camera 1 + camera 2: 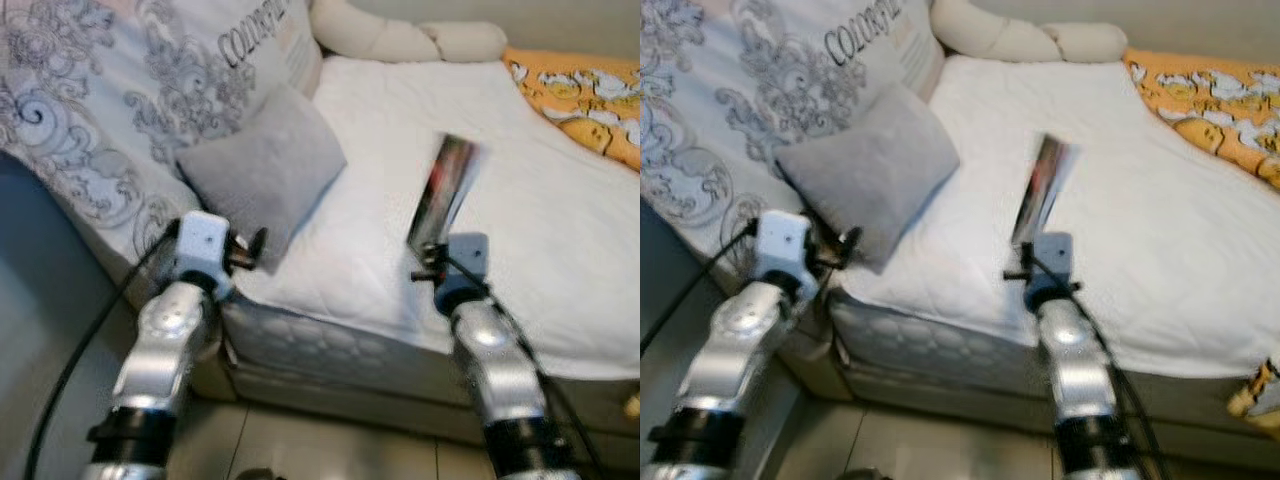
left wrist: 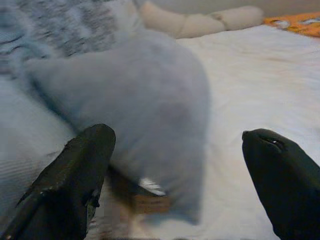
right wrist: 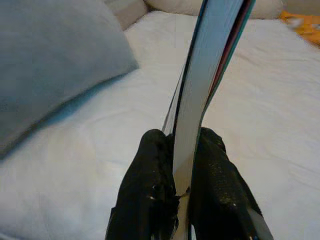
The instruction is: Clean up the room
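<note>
A thin book [image 1: 445, 192] stands on edge above the white bed [image 1: 560, 200], held at its lower end by my right gripper [image 1: 428, 250], which is shut on it. In the right wrist view the book [image 3: 210, 75] rises between the two black fingers [image 3: 150, 195]. My left gripper [image 1: 250, 250] stands open at the near corner of a grey cushion [image 1: 262, 170]. In the left wrist view the cushion [image 2: 145, 100] lies between and beyond the spread fingers [image 2: 75, 175].
A large patterned pillow [image 1: 110, 90] leans at the bed's left behind the cushion. A cream bolster [image 1: 400, 35] lies along the head end. An orange printed cover [image 1: 590, 95] lies at the right. The mattress edge [image 1: 330, 345] and tiled floor [image 1: 330, 450] are below.
</note>
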### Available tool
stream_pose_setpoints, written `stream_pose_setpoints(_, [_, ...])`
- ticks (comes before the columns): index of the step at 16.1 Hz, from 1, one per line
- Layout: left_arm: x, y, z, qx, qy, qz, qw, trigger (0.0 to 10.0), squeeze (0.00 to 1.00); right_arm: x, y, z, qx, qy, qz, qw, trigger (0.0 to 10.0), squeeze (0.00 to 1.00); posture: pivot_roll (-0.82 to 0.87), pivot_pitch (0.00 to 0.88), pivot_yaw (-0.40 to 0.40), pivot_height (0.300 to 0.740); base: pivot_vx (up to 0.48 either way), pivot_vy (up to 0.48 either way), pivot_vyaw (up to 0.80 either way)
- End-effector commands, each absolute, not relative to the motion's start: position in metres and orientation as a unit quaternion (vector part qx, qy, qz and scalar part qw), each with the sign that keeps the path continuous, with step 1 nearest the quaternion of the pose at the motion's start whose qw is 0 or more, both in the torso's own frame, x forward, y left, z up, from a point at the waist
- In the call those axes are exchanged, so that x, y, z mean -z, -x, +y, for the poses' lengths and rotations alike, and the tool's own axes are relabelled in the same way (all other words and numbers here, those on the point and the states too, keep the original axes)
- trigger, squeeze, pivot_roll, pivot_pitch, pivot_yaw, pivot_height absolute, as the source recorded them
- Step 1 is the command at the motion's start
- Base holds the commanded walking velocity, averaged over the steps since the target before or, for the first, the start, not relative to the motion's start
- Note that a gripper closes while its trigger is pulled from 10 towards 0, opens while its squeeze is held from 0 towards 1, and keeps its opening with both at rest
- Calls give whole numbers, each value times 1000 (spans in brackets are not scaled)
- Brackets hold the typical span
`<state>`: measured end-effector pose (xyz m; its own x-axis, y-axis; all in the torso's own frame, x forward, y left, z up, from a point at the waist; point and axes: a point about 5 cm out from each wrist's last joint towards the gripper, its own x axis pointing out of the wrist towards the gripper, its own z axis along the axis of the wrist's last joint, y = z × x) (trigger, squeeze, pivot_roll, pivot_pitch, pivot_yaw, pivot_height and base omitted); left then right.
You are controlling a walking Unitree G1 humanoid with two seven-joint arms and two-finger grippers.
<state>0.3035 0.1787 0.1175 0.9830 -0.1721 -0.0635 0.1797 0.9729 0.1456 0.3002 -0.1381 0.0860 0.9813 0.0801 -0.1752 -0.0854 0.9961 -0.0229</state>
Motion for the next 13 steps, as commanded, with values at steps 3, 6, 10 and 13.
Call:
stream_pose_setpoints(3, [-120, -304, 173, 101, -77, 20, 992, 10000, 0, -95, -303, -138, -50, 19, 64, 997, 10000, 0, 32, 0, 23, 740, 317, 0, 0])
stream_pose_setpoints(6, [-120, -304, 174, 102, -77, 20, 992, 10000, 0, -95, -302, -137, -48, 17, 64, 997, 10000, 0, 35, 0, 30, 740, 317, 0, 0])
stream_pose_setpoints(10, [-122, -303, 173, 105, -79, 15, 991, 10000, 0, -93, -301, -137, -47, 7, 68, 997, 10000, 0, 40, 0, 19, 740, 320, 0, 0])
stream_pose_setpoints(13, [-122, -304, 173, 106, -79, 15, 991, 10000, 0, -93, -301, -137, -43, -10, 70, 997, 10000, 0, 38, 0, 21, 740, 321, 0, -533])
